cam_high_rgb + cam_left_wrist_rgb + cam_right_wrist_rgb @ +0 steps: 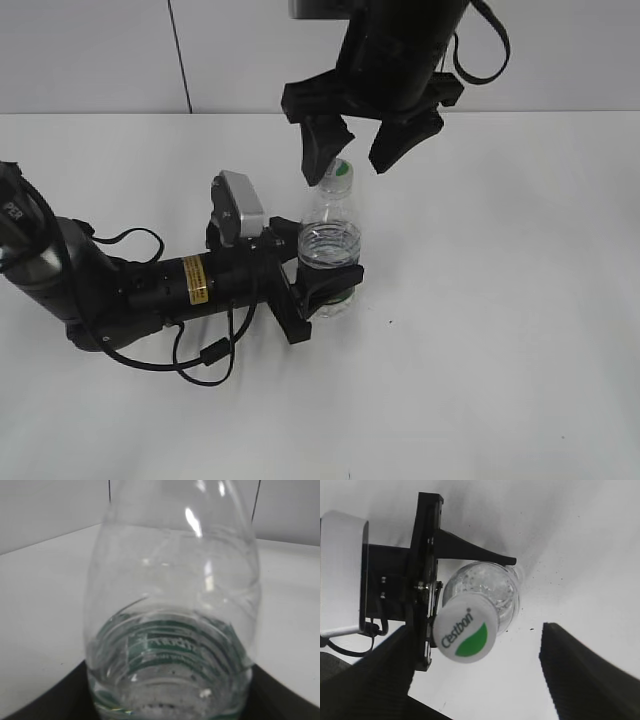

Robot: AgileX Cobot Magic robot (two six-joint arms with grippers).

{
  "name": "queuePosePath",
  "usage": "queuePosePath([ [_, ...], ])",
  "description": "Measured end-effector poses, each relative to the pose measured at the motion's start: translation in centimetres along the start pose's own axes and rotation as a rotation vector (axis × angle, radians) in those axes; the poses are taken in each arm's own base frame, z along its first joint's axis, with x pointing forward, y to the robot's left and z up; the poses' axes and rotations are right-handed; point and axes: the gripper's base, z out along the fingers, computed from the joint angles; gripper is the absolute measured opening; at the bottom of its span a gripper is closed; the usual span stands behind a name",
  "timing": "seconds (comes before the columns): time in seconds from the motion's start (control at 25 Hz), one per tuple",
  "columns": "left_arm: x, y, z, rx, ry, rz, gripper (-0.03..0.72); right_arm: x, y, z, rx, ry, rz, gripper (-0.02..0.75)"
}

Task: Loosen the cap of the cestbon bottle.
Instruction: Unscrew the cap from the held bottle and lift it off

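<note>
**Bottle clamped at mid-surface, cap between spread fingers**

Nearest you, the white surface (480, 380) lies bare along its front edge and out to the right edge. At the middle, your left tool (325, 285) is closed around the lower body of the cestbon bottle (330, 245), which stands upright. Above it, your right tool (362, 140) hangs spread wide, with the cap (465, 634) between its fingers, untouched. Beyond, the far edge meets a pale wall (90, 50).
</note>
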Motion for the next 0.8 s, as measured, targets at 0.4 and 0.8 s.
queuePosePath([
  [0.4,0.01,-0.04,0.0,0.005,0.001,0.001,0.409,-0.21,0.66,0.16,-0.014,-0.023,-0.011,0.559],
  [0.8,0.01,-0.05,0.0,0.005,0.001,0.003,0.409,-0.04,0.82,0.2,-0.008,-0.007,-0.028,0.483],
])
